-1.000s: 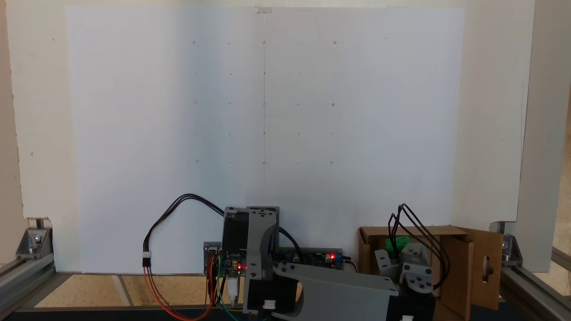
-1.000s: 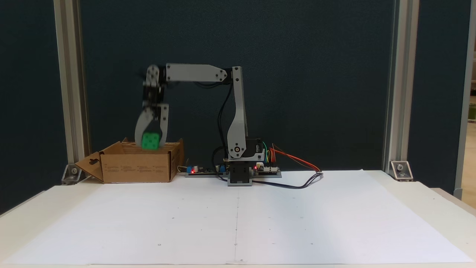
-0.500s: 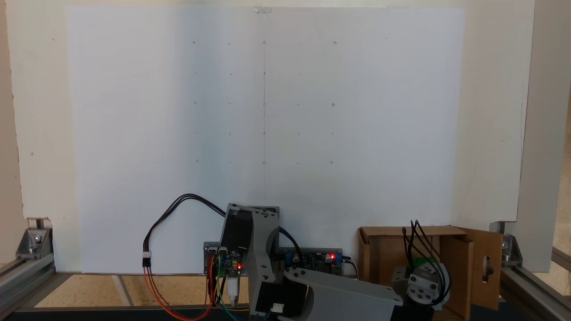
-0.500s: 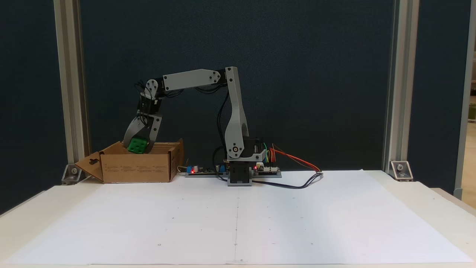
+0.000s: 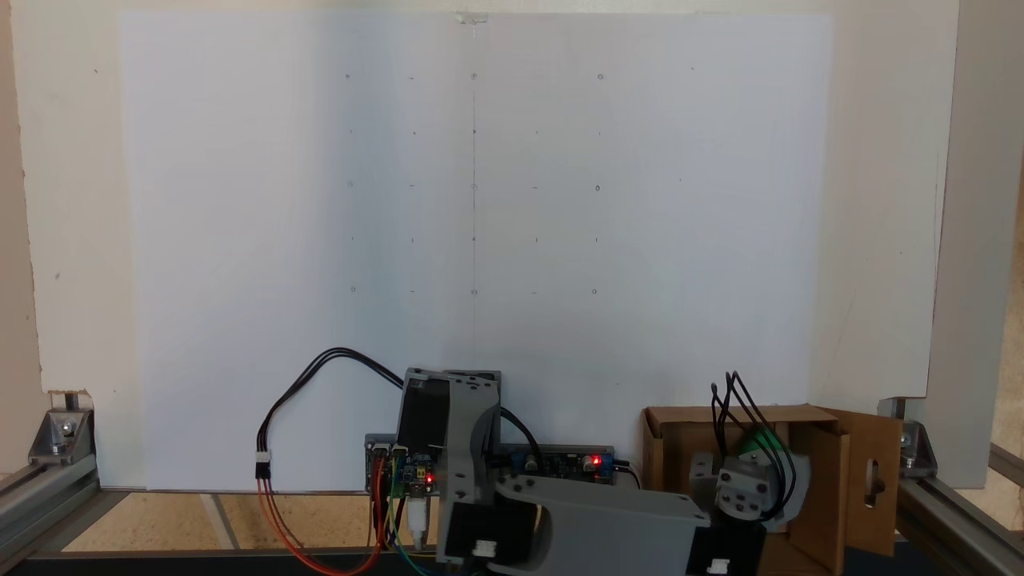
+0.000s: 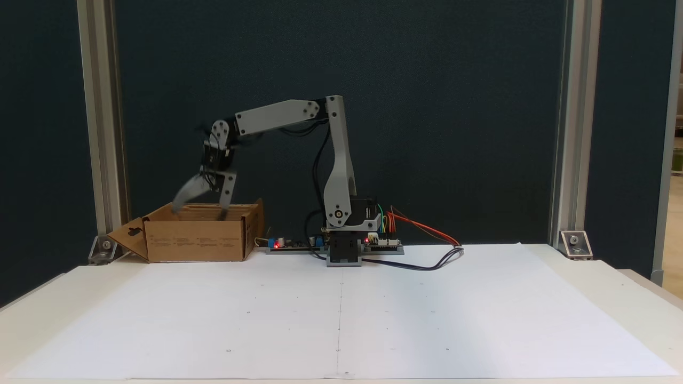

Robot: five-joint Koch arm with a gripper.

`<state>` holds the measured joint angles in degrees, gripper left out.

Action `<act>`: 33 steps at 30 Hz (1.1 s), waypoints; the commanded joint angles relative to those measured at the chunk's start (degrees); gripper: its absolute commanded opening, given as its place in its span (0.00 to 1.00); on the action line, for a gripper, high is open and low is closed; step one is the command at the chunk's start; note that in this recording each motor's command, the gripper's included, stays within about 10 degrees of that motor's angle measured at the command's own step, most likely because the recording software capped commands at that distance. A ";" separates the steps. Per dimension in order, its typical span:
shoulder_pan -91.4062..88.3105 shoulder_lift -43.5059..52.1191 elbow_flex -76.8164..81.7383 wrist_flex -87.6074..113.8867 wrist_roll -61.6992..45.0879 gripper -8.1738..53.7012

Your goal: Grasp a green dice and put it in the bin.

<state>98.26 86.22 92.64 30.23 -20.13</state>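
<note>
White paper covers the table; the gripper (image 6: 198, 211) hangs partly open and empty over the bin (image 6: 197, 240).
Green dice (image 5: 753, 442) shows inside the bin; it looks light, rigid and smooth, best pinched across flat opposite faces.

The arm's wrist (image 5: 746, 494) hangs over the open cardboard bin (image 5: 832, 448) at the right, a green dice (image 5: 755, 441) blurred beside it.
</note>
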 commanded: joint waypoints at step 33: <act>-93.43 44.74 34.37 -39.71 24.08 0.85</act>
<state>3.78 128.32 127.53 -2.46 2.02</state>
